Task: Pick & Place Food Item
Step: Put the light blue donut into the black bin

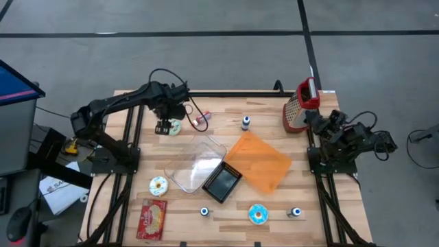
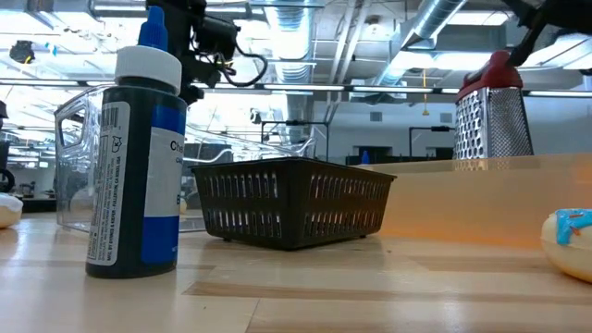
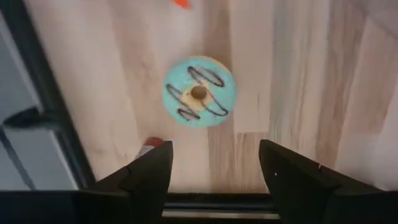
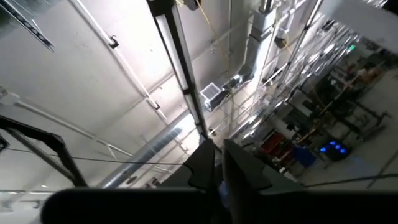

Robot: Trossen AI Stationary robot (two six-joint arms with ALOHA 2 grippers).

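While the left gripper [image 3: 214, 168] is being held spread above the teal doughnut [image 3: 199, 92] at the table's [image 1: 274, 206] far left, nothing is being carried; picking and placing are being left undone. Right gripper [image 4: 217, 165]: nearly pressed together, starting to open.

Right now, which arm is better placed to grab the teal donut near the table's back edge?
Left. The left gripper hangs open right beside the teal donut, pointing down at it. The right gripper is folded back at the table's far right by the grater, aimed up at the ceiling.
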